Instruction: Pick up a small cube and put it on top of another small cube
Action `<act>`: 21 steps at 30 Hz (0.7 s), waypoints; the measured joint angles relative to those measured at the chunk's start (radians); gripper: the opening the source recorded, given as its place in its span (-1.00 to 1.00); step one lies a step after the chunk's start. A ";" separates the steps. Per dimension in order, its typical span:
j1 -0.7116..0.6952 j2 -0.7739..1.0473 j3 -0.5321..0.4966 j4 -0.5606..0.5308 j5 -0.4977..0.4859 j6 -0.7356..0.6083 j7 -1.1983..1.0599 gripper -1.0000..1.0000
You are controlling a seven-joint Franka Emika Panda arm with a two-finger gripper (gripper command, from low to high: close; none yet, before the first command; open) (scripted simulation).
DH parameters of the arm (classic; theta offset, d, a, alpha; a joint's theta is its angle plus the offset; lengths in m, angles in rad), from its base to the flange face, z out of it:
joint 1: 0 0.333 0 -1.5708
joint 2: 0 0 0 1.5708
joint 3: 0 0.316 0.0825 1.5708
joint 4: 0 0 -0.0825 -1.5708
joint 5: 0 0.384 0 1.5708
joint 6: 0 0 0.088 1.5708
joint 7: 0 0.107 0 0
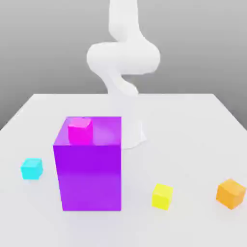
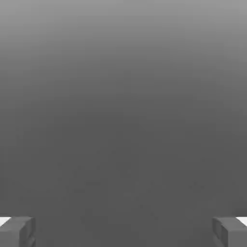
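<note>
At the lower right of the exterior view we see the small orange cube (image 1: pixel 231 193) resting on the white table (image 1: pixel 193 125), the yellow cube (image 1: pixel 162 196) near it. Our gripper (image 2: pixel 123 231) is spread wide, fingertips (image 2: pixel 17 231) apart, holding nothing, facing blank grey.

The two-finger gripper (image 2: pixel 123 231) is spread wide, its two grey fingertips (image 2: pixel 17 231) set far apart with nothing held between them. Ahead of it lies only a plain grey, featureless backdrop.
</note>
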 joint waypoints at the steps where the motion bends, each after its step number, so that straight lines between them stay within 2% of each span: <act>1: 0.014 0.039 0.013 -0.009 0.007 0.017 0.000 0.00; 12: 0.143 0.436 0.179 -0.100 0.024 0.190 0.037 0.00; 16: 0.186 0.583 0.244 -0.133 -0.008 0.253 0.078 0.00; 21: 0.290 0.771 0.285 -0.174 -0.093 0.330 0.162 0.00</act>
